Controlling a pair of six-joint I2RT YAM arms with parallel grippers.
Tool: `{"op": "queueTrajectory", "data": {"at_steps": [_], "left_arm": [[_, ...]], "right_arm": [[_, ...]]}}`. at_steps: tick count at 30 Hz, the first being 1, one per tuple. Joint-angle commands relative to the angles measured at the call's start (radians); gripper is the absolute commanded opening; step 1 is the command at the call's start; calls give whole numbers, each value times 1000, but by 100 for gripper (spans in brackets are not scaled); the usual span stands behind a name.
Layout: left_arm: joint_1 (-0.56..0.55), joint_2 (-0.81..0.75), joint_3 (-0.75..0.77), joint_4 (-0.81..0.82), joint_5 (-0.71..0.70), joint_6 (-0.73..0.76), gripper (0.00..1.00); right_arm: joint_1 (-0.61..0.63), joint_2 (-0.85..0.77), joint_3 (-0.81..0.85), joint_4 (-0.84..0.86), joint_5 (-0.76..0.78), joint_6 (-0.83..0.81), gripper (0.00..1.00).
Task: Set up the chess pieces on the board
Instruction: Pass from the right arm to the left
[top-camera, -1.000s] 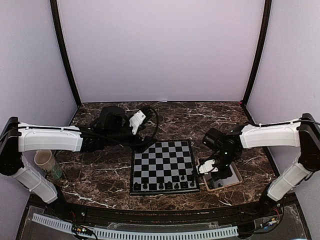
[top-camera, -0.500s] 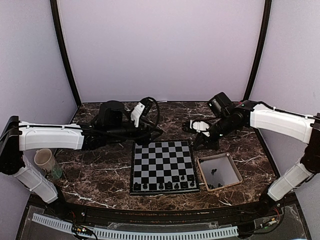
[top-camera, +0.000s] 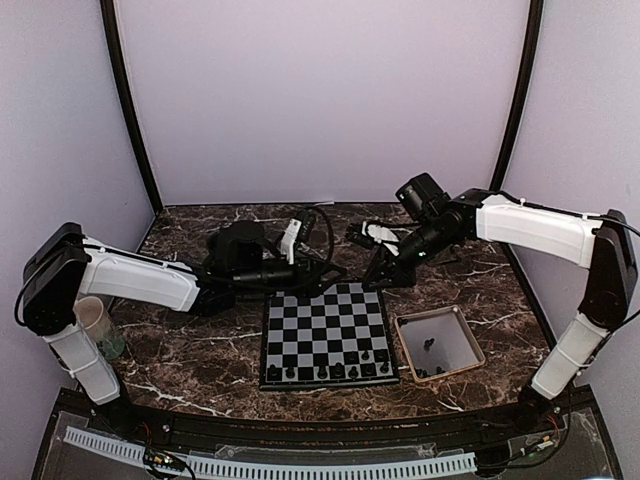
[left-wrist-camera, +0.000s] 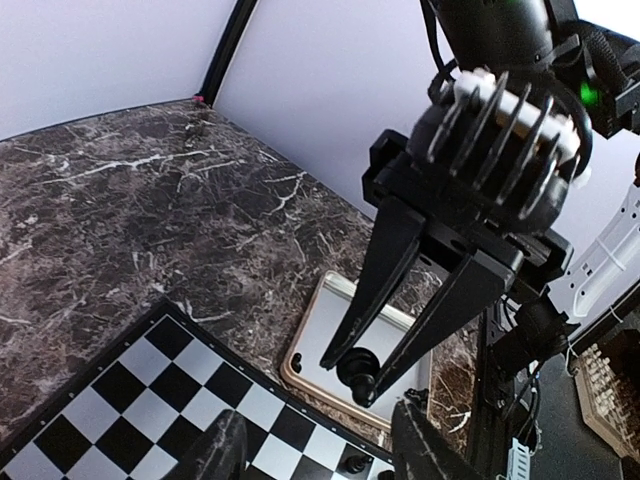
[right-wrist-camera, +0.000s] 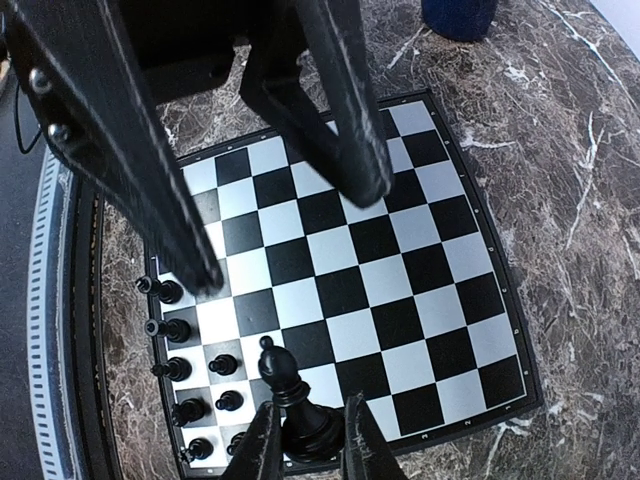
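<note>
Now chess piece (right-wrist-camera: 297, 400) pinched between right jaws, over board (right-wrist-camera: 345, 292) edge.

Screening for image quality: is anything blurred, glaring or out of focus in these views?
Top external: even light, no glare, chess pieces tiny and soft. Left wrist: own fingers blurred at the bottom, right gripper sharp. Right wrist: board crisp, left gripper looms dark across the top.

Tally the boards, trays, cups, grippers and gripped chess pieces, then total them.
Board: 1
Tray: 1
Cup: 1
Grippers: 2, left gripper and right gripper
Held chess piece: 1
Total: 6
</note>
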Motion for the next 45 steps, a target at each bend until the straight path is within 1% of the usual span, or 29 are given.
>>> {"op": "queueTrajectory", "data": {"at_steps": [1, 6, 14, 20, 27, 29, 32, 35, 38, 42, 45], "left_arm": [[-20, 25, 45, 62, 67, -40, 51], [-27, 57, 57, 69, 73, -55, 47], [-32, 110, 93, 86, 110, -77, 38], [-35, 135, 103, 100, 133, -85, 26], [-35, 137, 101, 105, 133, -79, 16], [-35, 138, 99, 110, 138, -80, 12], [-35, 134, 95, 114, 142, -71, 10], [-35, 108, 86, 71, 117, -37, 9], [-34, 65, 76, -6, 91, 28, 9], [-34, -11, 71, -172, 73, 135, 9], [-34, -76, 62, -334, 50, 222, 9]], "right_arm": [[-4, 3, 34, 5, -42, 36, 17], [-3, -3, 30, 6, -49, 38, 17], [-4, -9, 23, 6, -63, 37, 18], [-4, -10, 22, 6, -64, 38, 18], [-4, -11, 9, 15, -58, 38, 19], [-4, -10, 8, 16, -54, 37, 21], [-4, -16, 6, 16, -35, 37, 27], [-16, -33, -19, 5, -27, 17, 35], [-52, -135, -106, 24, -46, -14, 39], [-117, -226, -244, 85, -60, -11, 42], [-168, -269, -338, 165, -50, 9, 43]]}}
